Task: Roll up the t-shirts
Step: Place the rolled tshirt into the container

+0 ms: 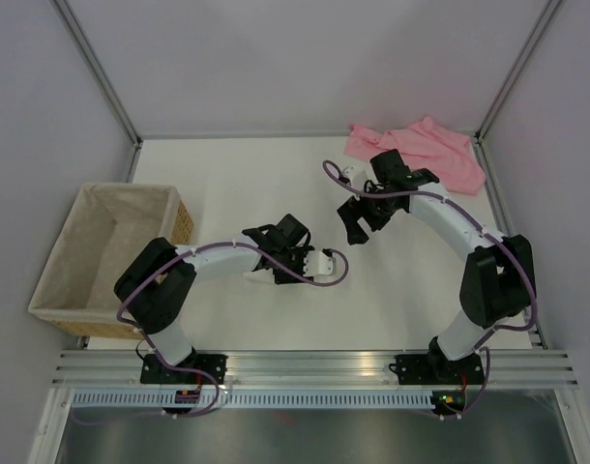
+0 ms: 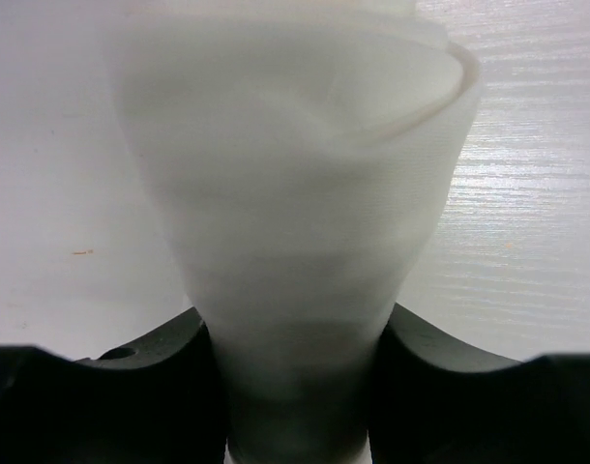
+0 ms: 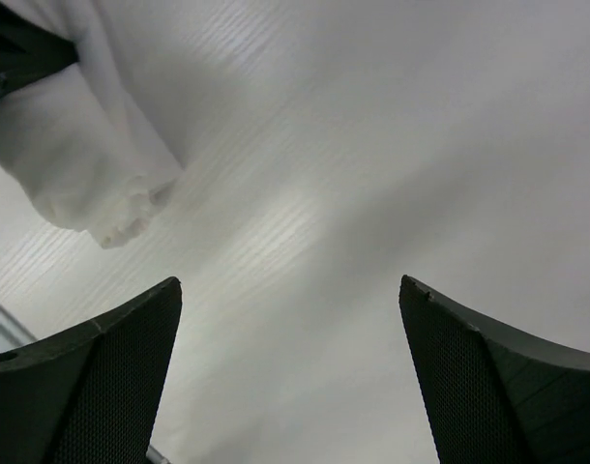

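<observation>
The white t-shirt (image 2: 295, 174) is a tight roll on the table, and it fills the left wrist view. My left gripper (image 2: 295, 314) presses it from both sides, and the roll narrows between the fingers. From above, only a small white end of the roll (image 1: 256, 275) shows under that gripper (image 1: 271, 259). My right gripper (image 3: 290, 285) is open over bare table with nothing between its fingers; one end of the roll (image 3: 92, 174) lies to its upper left. From above, this gripper (image 1: 353, 230) hangs right of the roll. The pink t-shirt (image 1: 421, 150) lies crumpled at the back right corner.
A cloth-lined wicker basket (image 1: 87, 290) stands at the left edge of the table. Metal frame posts rise at the back corners, and walls close in the table on three sides. The right arm's elbow (image 1: 493, 271) is near the right edge.
</observation>
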You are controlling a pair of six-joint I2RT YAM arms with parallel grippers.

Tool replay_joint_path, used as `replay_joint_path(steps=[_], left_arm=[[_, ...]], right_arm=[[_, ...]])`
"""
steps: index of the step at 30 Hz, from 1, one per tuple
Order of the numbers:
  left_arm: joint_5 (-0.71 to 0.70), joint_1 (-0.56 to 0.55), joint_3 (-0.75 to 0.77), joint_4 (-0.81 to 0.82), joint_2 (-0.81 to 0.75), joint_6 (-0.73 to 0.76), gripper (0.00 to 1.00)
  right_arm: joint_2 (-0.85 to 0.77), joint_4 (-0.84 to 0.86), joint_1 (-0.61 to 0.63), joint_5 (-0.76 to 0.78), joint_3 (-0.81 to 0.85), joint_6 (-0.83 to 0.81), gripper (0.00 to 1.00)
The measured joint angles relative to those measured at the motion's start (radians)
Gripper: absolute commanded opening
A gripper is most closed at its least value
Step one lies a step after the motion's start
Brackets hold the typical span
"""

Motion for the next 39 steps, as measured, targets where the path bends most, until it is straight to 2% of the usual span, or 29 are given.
replay_joint_path(steps=[1, 4, 9, 11, 15, 19, 23, 28, 39], left_arm=[[0.003, 0.002, 0.000, 0.000, 0.000, -0.008, 0.25], [0.010, 0.009, 0.002, 0.002, 0.000, -0.034, 0.03], [0.034, 0.044, 0.011, -0.003, 0.000, -0.105, 0.02], [0.044, 0.068, 0.015, -0.011, 0.000, -0.138, 0.02], [0.074, 0.150, 0.038, -0.049, 0.006, -0.216, 0.02], [0.083, 0.243, 0.072, -0.092, 0.021, -0.283, 0.02], [0.063, 0.308, 0.092, -0.130, 0.024, -0.327, 0.02], [0.039, 0.334, 0.113, -0.163, 0.024, -0.370, 0.02], [0.031, 0.416, 0.190, -0.201, 0.024, -0.442, 0.02]], right_arm=[[-0.029, 0.004, 0.000, 0.053, -0.001, 0.004, 0.98], [-0.120, 0.054, 0.003, 0.225, -0.015, 0.014, 0.98], [-0.356, 0.264, 0.002, 0.527, -0.117, 0.050, 0.98], [-0.473, 0.364, -0.001, 0.579, -0.177, 0.051, 0.98], [-0.677, 0.557, -0.002, 0.568, -0.303, 0.036, 0.98], [-0.763, 0.713, -0.002, 0.517, -0.396, 0.061, 0.98], [-0.776, 0.794, -0.002, 0.443, -0.459, 0.101, 0.98], [-0.763, 0.824, -0.002, 0.369, -0.475, 0.139, 0.98], [-0.705, 0.825, -0.002, 0.324, -0.473, 0.147, 0.98]])
